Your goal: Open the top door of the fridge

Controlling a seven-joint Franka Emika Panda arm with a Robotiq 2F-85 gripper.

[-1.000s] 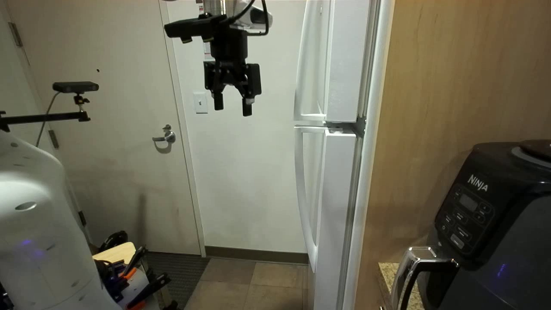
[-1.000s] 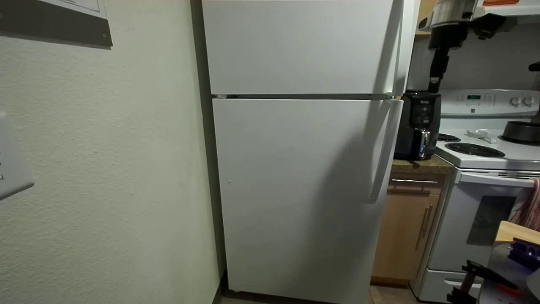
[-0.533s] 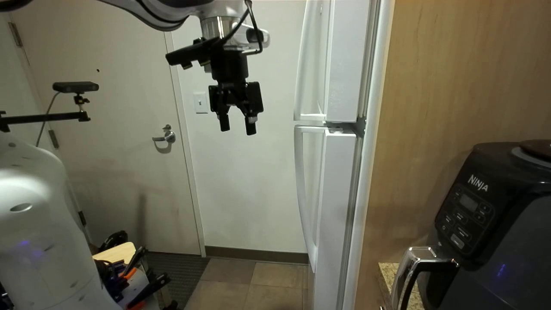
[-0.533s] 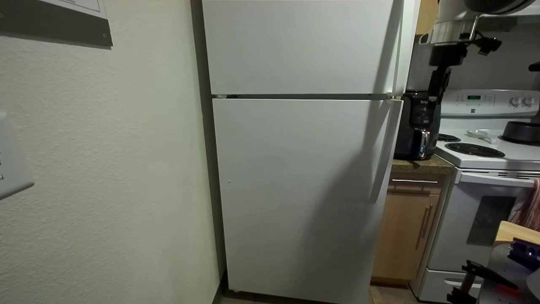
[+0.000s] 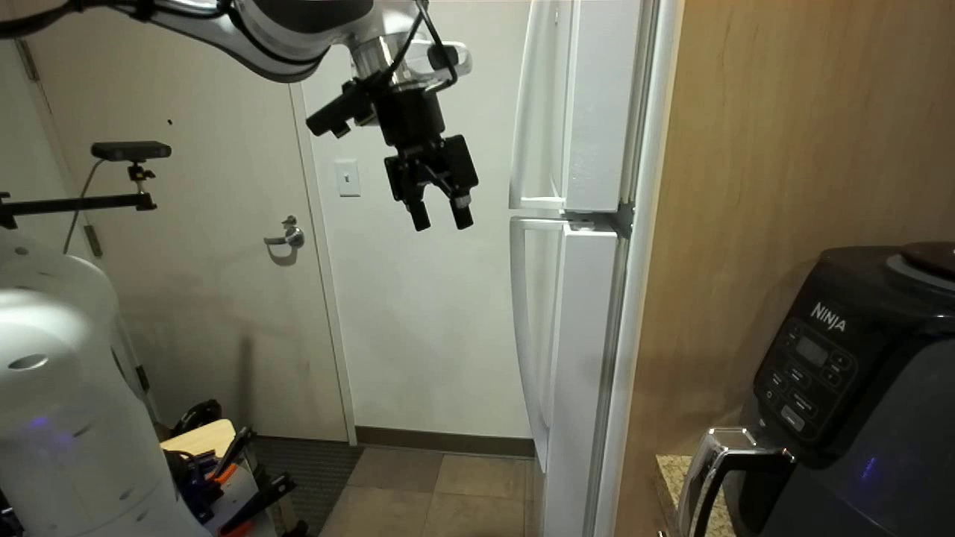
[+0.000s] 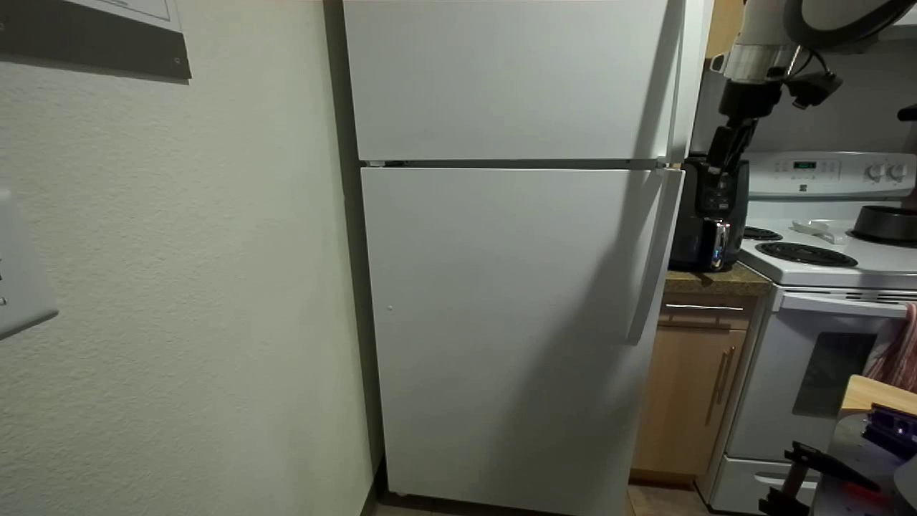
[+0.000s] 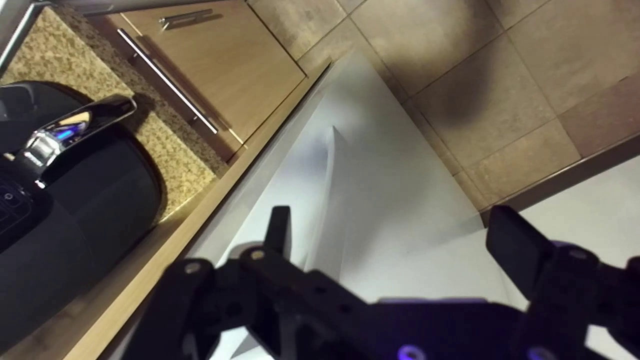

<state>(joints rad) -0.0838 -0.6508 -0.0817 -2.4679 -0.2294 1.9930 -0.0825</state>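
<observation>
While the robot arm (image 5: 298,41) stretches in from overhead, its gripper (image 5: 442,218) hangs in mid-air, tilted, with its tips pointing down and a little toward the fridge (image 6: 516,258). Its jaws are spread wide and hold only air. In the wrist view the two fingers (image 7: 515,245) stand well apart, and a white handle (image 7: 325,215) shows between them, farther down.

Near the gripper, not touching it, stands the fridge, tall and white. Its top door (image 6: 501,79), the shorter one, is shut, right above the longer lower door (image 6: 494,344), which is shut as well. Each door has a long handle on the same side, the upper handle (image 6: 688,86) ending close to the top of the lower handle (image 6: 653,258).

Past that side, beyond a wooden panel (image 5: 768,149), a black air fryer (image 5: 850,403) sits upright on a speckled counter (image 6: 723,284), over a cupboard (image 6: 677,394). Next to it is a white stove (image 6: 845,276) with a dark pan (image 6: 888,223) on top and a striped towel (image 6: 899,351) hanging at the front.

Farthest off, in an exterior view, are a pale wall (image 5: 425,321) with a light switch (image 5: 348,178) and a closed room door (image 5: 201,298) with a lever handle (image 5: 294,237).
</observation>
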